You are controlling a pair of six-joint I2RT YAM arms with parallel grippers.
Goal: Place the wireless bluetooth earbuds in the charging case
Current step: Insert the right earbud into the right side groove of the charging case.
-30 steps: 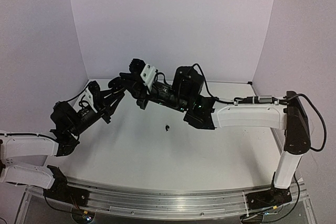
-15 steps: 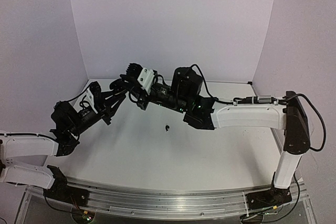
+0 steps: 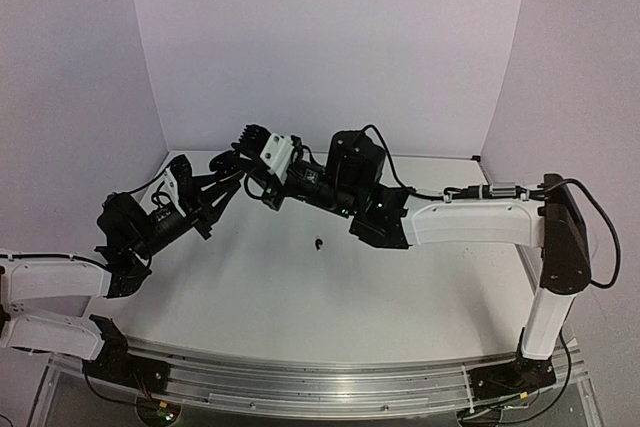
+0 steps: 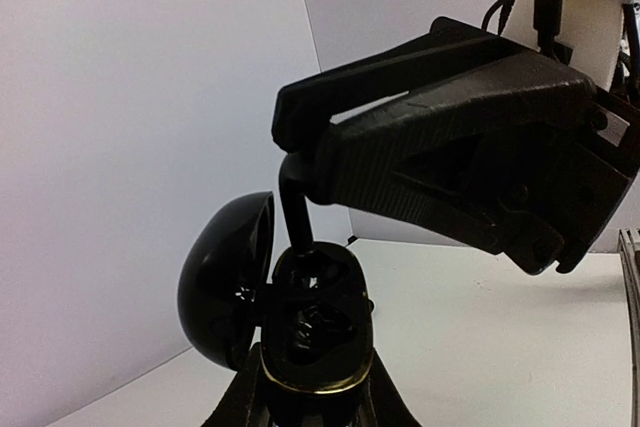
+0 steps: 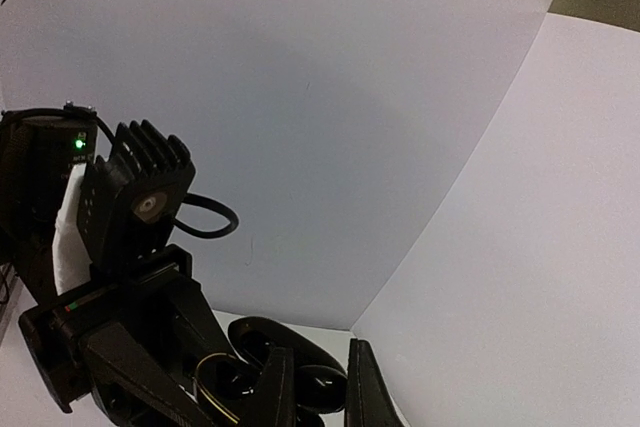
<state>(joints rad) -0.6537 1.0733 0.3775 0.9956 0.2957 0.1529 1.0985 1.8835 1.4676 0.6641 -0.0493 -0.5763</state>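
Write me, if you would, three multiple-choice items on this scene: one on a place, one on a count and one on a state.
1. Where is the case?
A. on a shelf
B. held up in the left gripper
C. in a box

2. How many earbuds lie loose on the table?
A. none
B. three
C. one

3. How is the case's lid?
A. open
B. shut
C. taken off

Answers:
1 B, as the left wrist view shows the gripper's fingers clamped on the case from below, clear of the table.
2 C, as the top view shows a single black earbud on the white surface.
3 A, as the lid stands swung back to one side with the case's inside showing.
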